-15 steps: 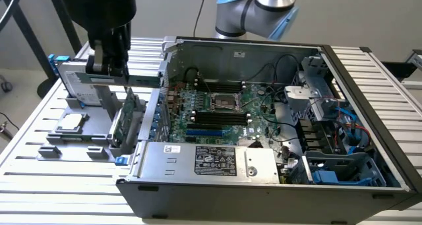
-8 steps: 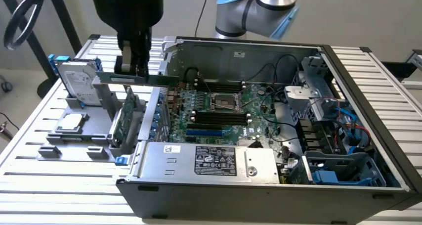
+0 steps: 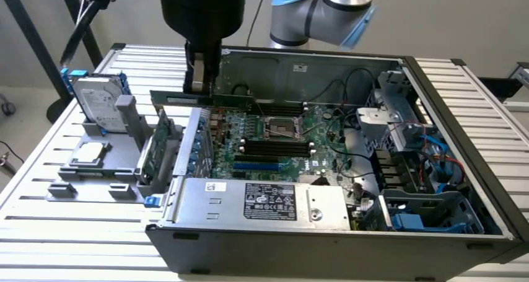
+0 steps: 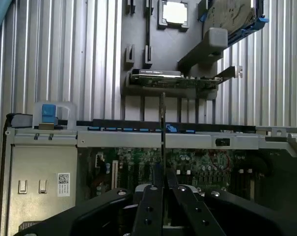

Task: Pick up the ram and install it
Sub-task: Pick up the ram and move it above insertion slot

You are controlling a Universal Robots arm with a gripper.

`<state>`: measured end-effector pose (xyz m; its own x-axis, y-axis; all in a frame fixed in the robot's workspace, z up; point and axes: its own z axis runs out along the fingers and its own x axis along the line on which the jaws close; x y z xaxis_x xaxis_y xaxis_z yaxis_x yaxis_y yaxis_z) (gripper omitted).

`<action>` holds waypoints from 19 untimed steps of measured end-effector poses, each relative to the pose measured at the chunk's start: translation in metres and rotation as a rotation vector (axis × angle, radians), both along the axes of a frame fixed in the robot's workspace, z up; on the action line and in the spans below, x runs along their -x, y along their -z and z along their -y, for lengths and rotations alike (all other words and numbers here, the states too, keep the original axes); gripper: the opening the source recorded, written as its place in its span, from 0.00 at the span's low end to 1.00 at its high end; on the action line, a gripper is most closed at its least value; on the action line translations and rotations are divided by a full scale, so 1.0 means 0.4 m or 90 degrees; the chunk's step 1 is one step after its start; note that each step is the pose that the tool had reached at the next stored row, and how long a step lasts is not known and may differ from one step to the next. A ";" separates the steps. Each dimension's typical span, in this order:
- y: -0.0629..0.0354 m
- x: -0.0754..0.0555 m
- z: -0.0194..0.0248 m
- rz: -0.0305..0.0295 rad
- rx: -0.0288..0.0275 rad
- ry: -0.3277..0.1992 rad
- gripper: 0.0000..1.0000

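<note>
One half of the job looks done: the ram (image 3: pixel 234 101) is off the counter (image 3: pixel 58 245) and in the gripper (image 3: pixel 202 87). The gripper is closed tight on the stick near its middle, pinching its two flat faces, so the ram hangs level and on edge. In the wrist view the gripper (image 4: pixel 163 183) is shut on the ram (image 4: pixel 162 118), which shows edge-on as a thin line running away from the fingers.

The ram is in the air and touches nothing but the gripper. It appears to straddle the wall of the case (image 3: pixel 314 254) on the exterior view's left. One end reaches over the board (image 3: pixel 273 124) and the other points out toward the holder (image 3: pixel 91 186).

The holder keeps its other parts: the card (image 3: pixel 157 147) upright in its groove, the drive (image 3: pixel 99 105) on its stand and the chip (image 3: pixel 89 152) in its pocket.

The install itself is not yet done, as I judge it. The long dark slots (image 3: pixel 277 149) on the board look empty. They lie lower than the ram and further toward the exterior view's right. The ram is neither above them nor lined up with them yet, and it is well clear of the board. Carrying it across, aligning it and seating it are all left to do.
</note>
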<state>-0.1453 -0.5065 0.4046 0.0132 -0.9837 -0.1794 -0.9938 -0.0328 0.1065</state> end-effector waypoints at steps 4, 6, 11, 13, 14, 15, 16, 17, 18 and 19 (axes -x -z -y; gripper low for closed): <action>0.006 -0.046 -0.004 -0.0001 -0.0002 0.000 0.14; 0.011 -0.067 -0.007 -0.0002 -0.0002 0.000 0.14; 0.027 -0.095 -0.030 -0.0002 -0.0002 -0.001 0.14; 0.034 -0.100 -0.047 -0.0002 -0.0001 -0.001 0.14; 0.037 -0.102 -0.057 -0.0002 -0.0001 -0.001 0.14; 0.039 -0.104 -0.066 -0.0001 -0.0002 -0.001 0.14; 0.042 -0.106 -0.076 -0.0002 -0.0001 -0.001 0.14; 0.044 -0.109 -0.086 -0.0001 0.0000 -0.001 0.14; 0.046 -0.114 -0.096 -0.0002 0.0000 -0.001 0.14; 0.048 -0.119 -0.105 -0.0002 0.0000 -0.001 0.14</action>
